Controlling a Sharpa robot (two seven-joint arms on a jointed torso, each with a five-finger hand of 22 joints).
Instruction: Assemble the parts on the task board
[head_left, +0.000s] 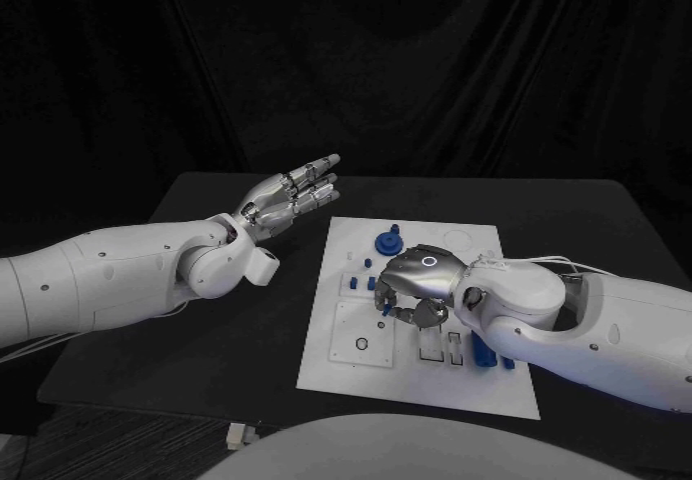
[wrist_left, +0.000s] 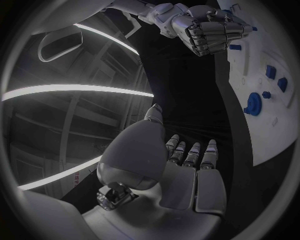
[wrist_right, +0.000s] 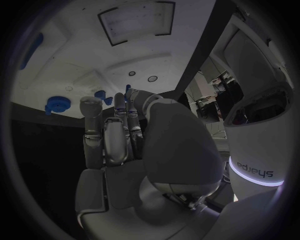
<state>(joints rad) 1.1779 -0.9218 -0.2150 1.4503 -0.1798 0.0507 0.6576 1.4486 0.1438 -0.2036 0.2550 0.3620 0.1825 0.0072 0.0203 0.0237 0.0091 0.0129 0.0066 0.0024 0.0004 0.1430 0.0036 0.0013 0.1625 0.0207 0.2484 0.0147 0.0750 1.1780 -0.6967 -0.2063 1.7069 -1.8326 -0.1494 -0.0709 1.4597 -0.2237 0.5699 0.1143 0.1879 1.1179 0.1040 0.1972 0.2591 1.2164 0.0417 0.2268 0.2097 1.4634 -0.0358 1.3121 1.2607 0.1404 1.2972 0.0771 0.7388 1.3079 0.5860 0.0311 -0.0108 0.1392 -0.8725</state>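
The small blue parts (head_left: 482, 350) on the white task board (head_left: 418, 385) look light, rigid and slick, best pinched by their sides; over the board the right robot hand (head_left: 415, 285) curls, contents unclear, while the left robot hand (head_left: 293, 195) is spread beside it.

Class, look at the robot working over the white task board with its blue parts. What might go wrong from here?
1. The right robot hand is curled low over the task board; it may knock the blue parts standing close beside it.
2. Its fingers hide what lies under them in the head view, so a misplaced part could go unnoticed.
3. The left robot hand hangs off the board and cannot steady it.
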